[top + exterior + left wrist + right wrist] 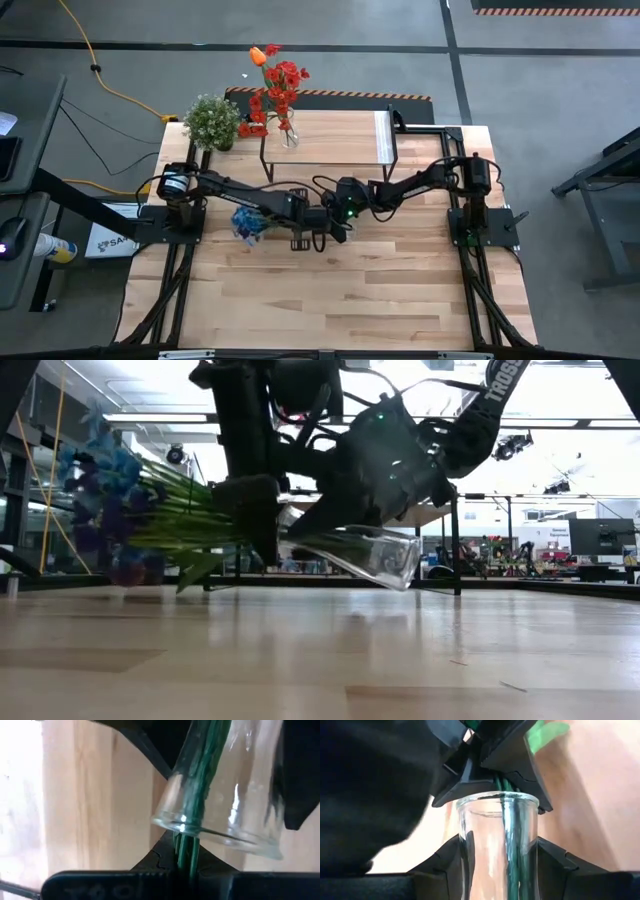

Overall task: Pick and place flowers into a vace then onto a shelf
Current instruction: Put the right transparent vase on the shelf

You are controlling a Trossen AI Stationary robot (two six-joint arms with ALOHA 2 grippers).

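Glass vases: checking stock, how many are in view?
2: one glass vase with red flowers on the shelf; one held tilted by the right gripper mid-table.

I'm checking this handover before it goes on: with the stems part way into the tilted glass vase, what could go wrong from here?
1. The vase lies nearly sideways above the table in the right gripper; if that grip slips, the glass could drop.
2. The left gripper is shut on the blue and purple flowers just outside the vase mouth; released now, the heavy heads might pull the stems back out.
3. The shelf already carries a vase of red flowers, which a careless placement could knock.
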